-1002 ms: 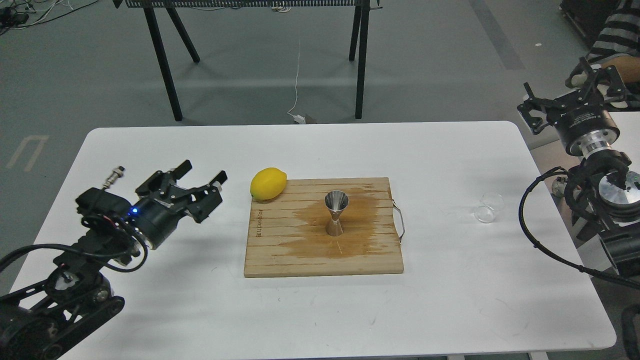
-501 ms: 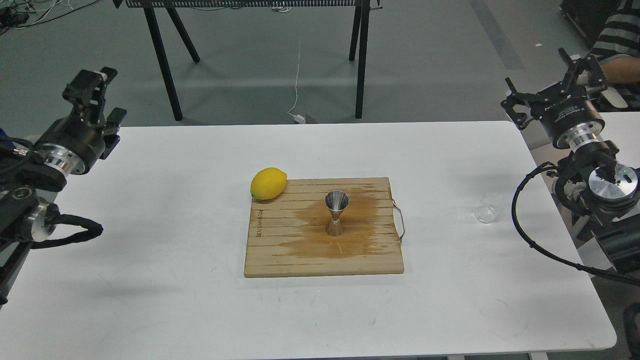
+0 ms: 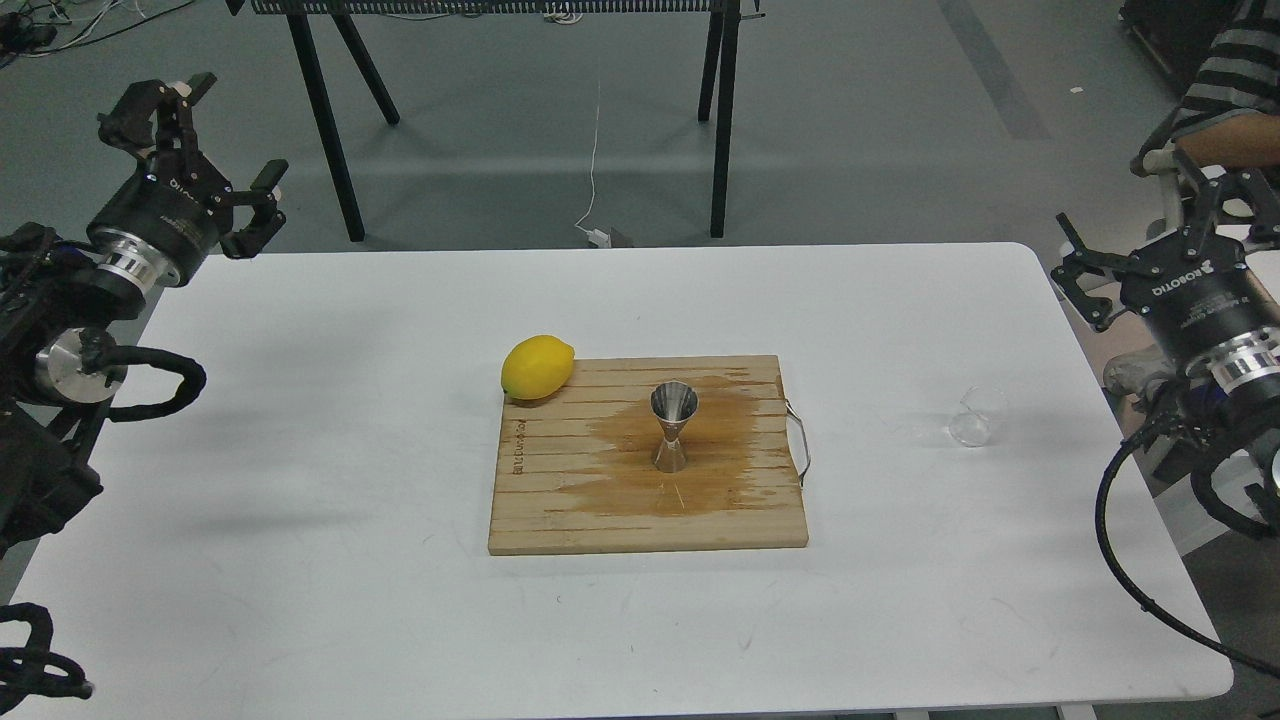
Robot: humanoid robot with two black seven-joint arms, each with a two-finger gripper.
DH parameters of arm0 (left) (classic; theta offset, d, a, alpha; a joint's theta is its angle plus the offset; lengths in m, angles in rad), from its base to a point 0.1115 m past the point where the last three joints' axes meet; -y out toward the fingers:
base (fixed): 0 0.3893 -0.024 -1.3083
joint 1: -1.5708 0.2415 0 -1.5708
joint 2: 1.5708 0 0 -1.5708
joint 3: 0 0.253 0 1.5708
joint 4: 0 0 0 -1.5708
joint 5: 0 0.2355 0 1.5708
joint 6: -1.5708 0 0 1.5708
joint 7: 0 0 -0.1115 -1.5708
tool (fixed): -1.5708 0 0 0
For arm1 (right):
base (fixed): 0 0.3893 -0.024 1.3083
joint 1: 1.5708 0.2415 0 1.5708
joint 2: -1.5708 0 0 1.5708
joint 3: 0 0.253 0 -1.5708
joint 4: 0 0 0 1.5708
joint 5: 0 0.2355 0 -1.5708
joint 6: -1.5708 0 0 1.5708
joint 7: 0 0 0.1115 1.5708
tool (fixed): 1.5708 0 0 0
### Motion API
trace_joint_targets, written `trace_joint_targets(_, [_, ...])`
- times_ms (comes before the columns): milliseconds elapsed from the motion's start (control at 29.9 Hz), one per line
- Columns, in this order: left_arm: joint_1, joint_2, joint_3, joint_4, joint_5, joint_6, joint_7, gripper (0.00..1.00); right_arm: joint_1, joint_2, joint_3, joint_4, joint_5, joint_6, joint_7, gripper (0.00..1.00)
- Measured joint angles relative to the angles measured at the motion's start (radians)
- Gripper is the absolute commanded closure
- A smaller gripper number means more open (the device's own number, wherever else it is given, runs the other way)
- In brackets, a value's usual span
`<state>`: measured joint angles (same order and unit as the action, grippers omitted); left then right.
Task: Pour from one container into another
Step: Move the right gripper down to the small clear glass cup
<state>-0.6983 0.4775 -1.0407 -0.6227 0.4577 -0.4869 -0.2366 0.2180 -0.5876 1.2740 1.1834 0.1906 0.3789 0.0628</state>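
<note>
The small clear glass cup point(image 3: 976, 416) stands upright on the white table near its right edge. The steel jigger point(image 3: 673, 426) stands upright in the middle of a wooden cutting board point(image 3: 560, 510), on a wet dark stain. My left gripper point(image 3: 195, 140) is raised at the far left, above the table's back left corner, open and holding nothing. My right gripper point(image 3: 1150, 225) hangs open beyond the table's right edge, up and to the right of the glass cup, with nothing in it.
A yellow lemon point(image 3: 537, 367) rests at the board's back left corner. The board has a metal handle point(image 3: 800, 445) on its right side. Black frame legs point(image 3: 330, 120) stand behind the table. A seated person point(image 3: 1225, 90) is at the top right.
My left arm swung up and away from the table's left side to the far left. My right gripper shifted right and lower. Cup, jigger and lemon stayed put.
</note>
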Motion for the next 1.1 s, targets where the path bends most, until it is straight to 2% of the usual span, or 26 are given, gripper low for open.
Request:
trace_joint_targets(134, [-0.002, -0.004, 0.001, 0.003, -0.001, -0.002, -0.002, 0.01, -0.167, -0.005, 0.120, 0.111, 0.008, -0.013, -0.002, 0.02])
trace_joint_targets(200, [-0.002, -0.005, 0.001, 0.004, -0.001, -0.002, -0.004, 0.01, -0.246, 0.005, 0.177, 0.167, 0.018, -0.051, -0.004, 0.02])
trace_joint_targets(401, [-0.002, -0.005, 0.002, 0.005, -0.001, -0.002, -0.004, 0.01, -0.345, 0.111, 0.234, 0.222, 0.102, -0.241, -0.006, 0.02])
trace_joint_targets(535, [-0.002, -0.002, 0.008, 0.005, 0.001, -0.002, -0.003, 0.01, -0.349, 0.206, 0.254, 0.224, 0.120, -0.452, -0.006, 0.02])
trace_joint_targets(601, [-0.002, -0.002, 0.011, 0.005, 0.001, -0.002, -0.003, 0.01, -0.343, 0.255, 0.259, 0.224, 0.120, -0.508, -0.006, 0.02])
trace_joint_targets(802, [-0.006, -0.002, 0.011, -0.002, 0.001, -0.002, -0.003, 0.01, -0.278, 0.369, 0.252, 0.149, 0.118, -0.556, -0.006, 0.02])
trace_joint_targets(1103, [-0.007, 0.000, 0.012, -0.005, 0.001, -0.002, -0.004, 0.01, -0.127, 0.425, 0.180, -0.055, 0.116, -0.580, -0.005, 0.02])
